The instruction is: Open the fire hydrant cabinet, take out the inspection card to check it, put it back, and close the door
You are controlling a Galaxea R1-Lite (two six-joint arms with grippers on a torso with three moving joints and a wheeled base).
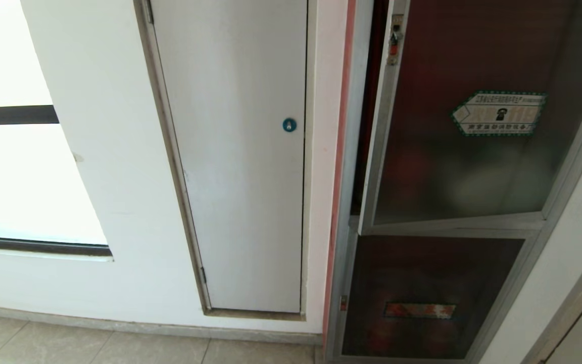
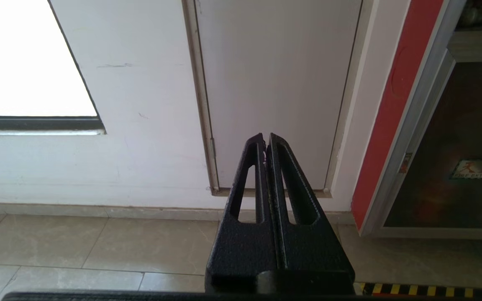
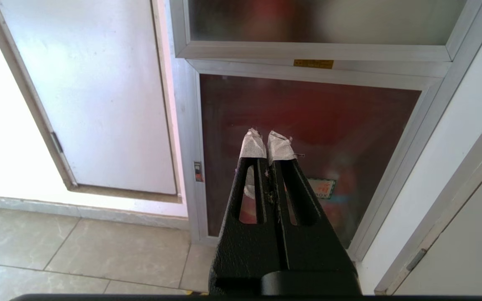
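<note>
The fire hydrant cabinet [image 1: 344, 242] is set in the wall at the right, silver-framed. Its upper door [image 1: 447, 167], dark tinted glass with a green-edged sticker, stands slightly ajar, leaving a dark gap along its left edge. A small metal latch [image 1: 394, 48] sits near the door's top left. The inspection card is hidden. Neither arm appears in the head view. My left gripper [image 2: 266, 138] is shut and empty, held low before the white door. My right gripper [image 3: 266, 136], with white-taped tips, is shut and empty, facing the cabinet's lower dark panel [image 3: 308, 125] below the door [image 3: 308, 21].
A plain white door [image 1: 240, 177] with a round blue lock [image 1: 289, 125] is left of the cabinet. A bright window [image 1: 13, 177] lies further left. Beige floor tiles [image 1: 94, 349] run along the wall. Another door frame [image 3: 454, 209] is at the far right.
</note>
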